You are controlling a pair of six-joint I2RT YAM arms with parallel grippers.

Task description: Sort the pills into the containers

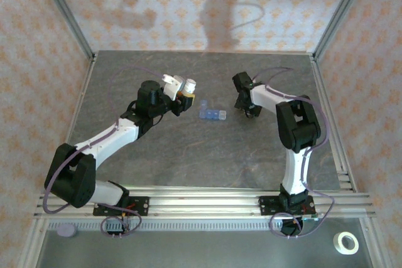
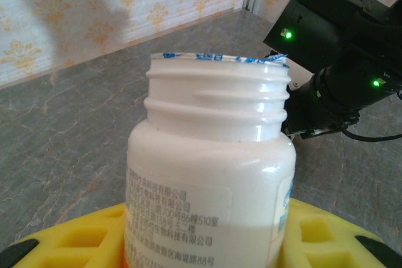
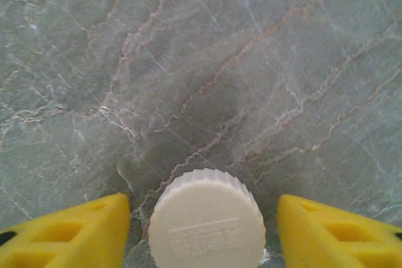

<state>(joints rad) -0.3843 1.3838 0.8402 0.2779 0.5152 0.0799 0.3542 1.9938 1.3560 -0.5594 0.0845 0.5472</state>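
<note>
Step in hand, as I judge it: the bottle is opened and pouring has not yet begun. Item one: a small white plastic pill bottle [image 2: 210, 174] with a printed label, a bare threaded neck and a ragged foil rim round the open mouth. It is pinched by its body between the yellow left fingers [image 2: 81, 240] and, I believe, carried clear of the grey marbled bench [image 1: 188, 161]. Its contents are hidden from me. Item two: a white ribbed screw cap [image 3: 207, 221], lying flat on the bench between the yellow right fingers [image 3: 69, 230]. These are spread wide, with a gap on either side of the cap, so they grip nothing. Item three: the translucent blue pill-organiser strip [image 1: 211, 115] of joined square compartments. It lies on the bench between the two arms, just beside the bottle and near the right fingers. I cannot tell whether its lids stand open. Next move, in my view: bring the bottle mouth over one compartment and tip gently, so that pills drop singly rather than spill. Obstruction: none; the right arm's black wrist [image 2: 339, 36] sits well to the right of the bottle and need not back off first. Sundries at the near edge, well apart: a pale tape roll [image 1: 345, 243] and a purple disc [image 1: 66, 230].
</note>
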